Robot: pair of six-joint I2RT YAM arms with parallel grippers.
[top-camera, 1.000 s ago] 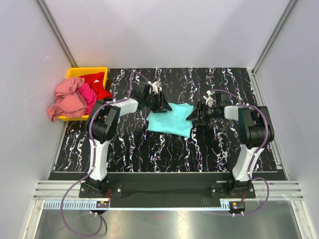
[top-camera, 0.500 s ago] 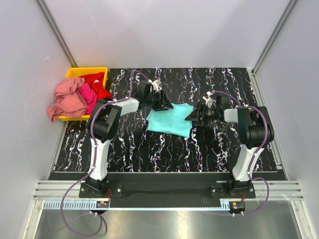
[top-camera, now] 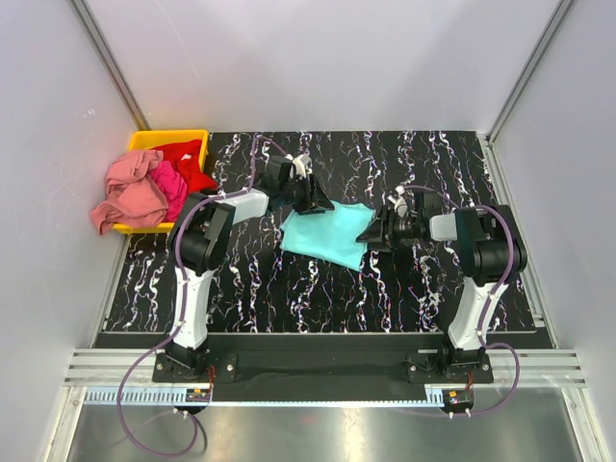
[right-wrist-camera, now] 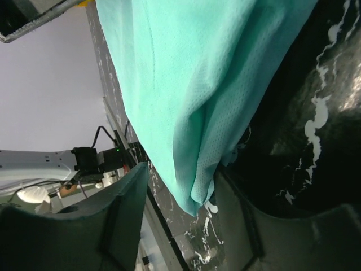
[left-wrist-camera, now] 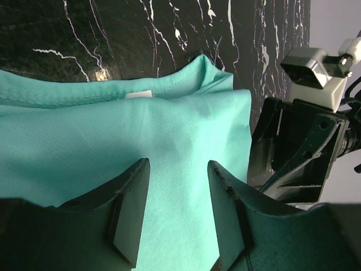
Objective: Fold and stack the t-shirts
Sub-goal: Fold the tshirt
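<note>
Slippage threatens: the turquoise t-shirt [top-camera: 327,234] lies central on the worktop [top-camera: 318,294], left end effector [left-wrist-camera: 177,166] and right end effector [right-wrist-camera: 179,172] both unclenched at its edges; a shallow right-hand bite could catch only one layer.

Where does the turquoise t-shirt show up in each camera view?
Top external: turquoise t-shirt lies mid-frame.
Left wrist: it fills the left and centre.
Right wrist: it spans the top, narrowing downward.
Shared landmark: the black marbled table beneath it.
</note>
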